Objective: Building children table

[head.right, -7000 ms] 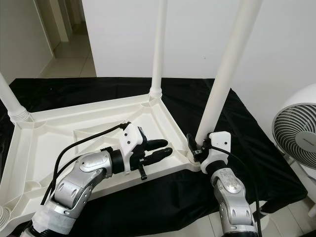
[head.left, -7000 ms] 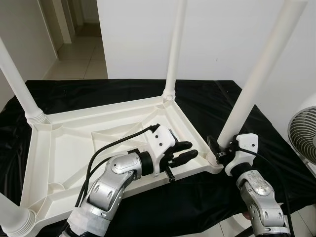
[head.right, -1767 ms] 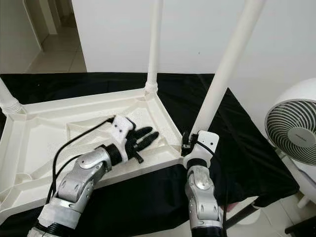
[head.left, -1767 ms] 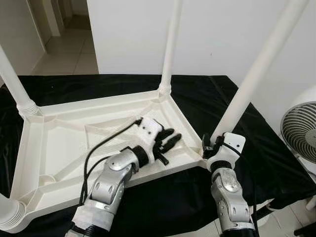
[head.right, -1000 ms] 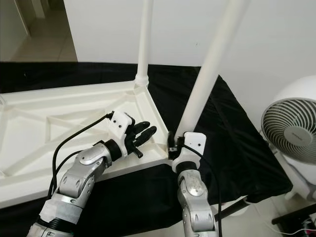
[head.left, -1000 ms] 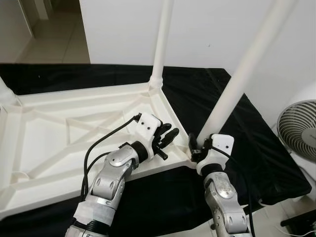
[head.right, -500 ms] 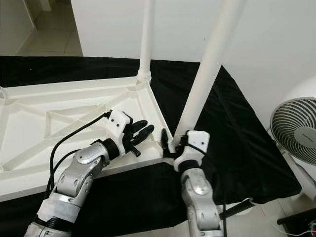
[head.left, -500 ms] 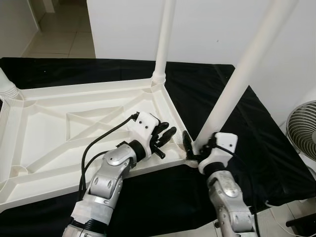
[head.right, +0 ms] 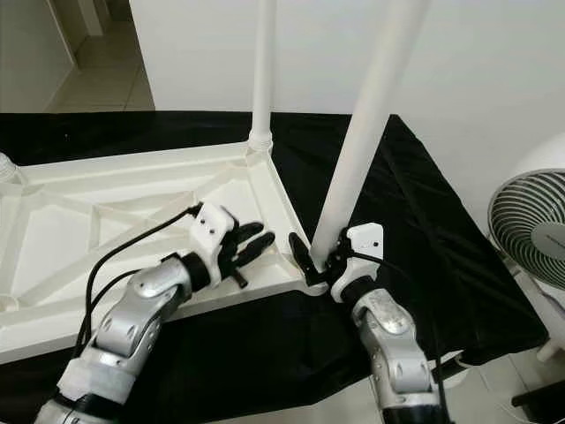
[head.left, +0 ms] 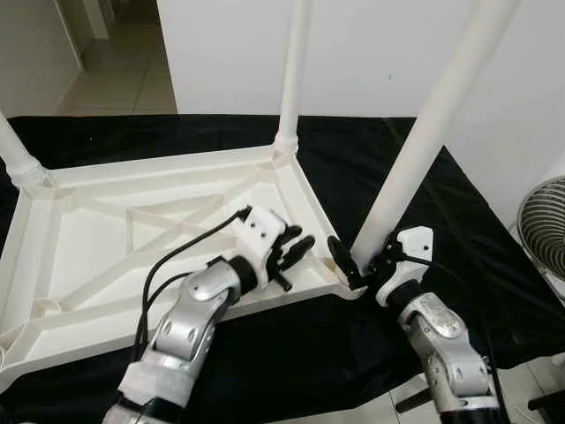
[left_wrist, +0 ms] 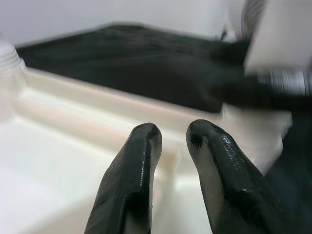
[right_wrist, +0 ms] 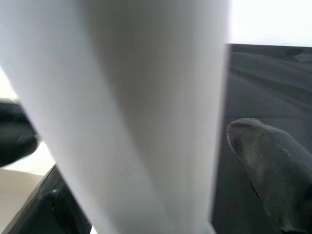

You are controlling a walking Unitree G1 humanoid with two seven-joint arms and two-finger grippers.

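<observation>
Through the head camera you see the white children's table [head.left: 97, 221] lying upside down on a surface covered with black cloth [head.left: 494, 256], its ribbed underside facing up. A far leg [head.left: 291, 71] stands upright at the back corner, and the near leg [head.left: 433, 124] rises from the front right corner, leaning slightly. Another leg [head.left: 16, 152] stands at the left edge. Your left gripper [head.left: 297, 250] rests over the tabletop's rim close to the front right corner, fingers slightly parted and grasping nothing. Your right gripper [head.left: 360, 265] is at the foot of the near leg, its black fingers [head.left: 339, 254] straddling the leg where it meets the corner socket; you cannot tell whether they actually press on it. A white fan [head.right: 525, 238] stands off to the right.

In your left wrist view, the two black fingertips [left_wrist: 141, 146] sit a little apart above the white rim, with the black cloth beyond; the picture is blurred.

In your right wrist view, the near leg [right_wrist: 136, 97] sits very close, with one dark finger [right_wrist: 268, 156] beside it
</observation>
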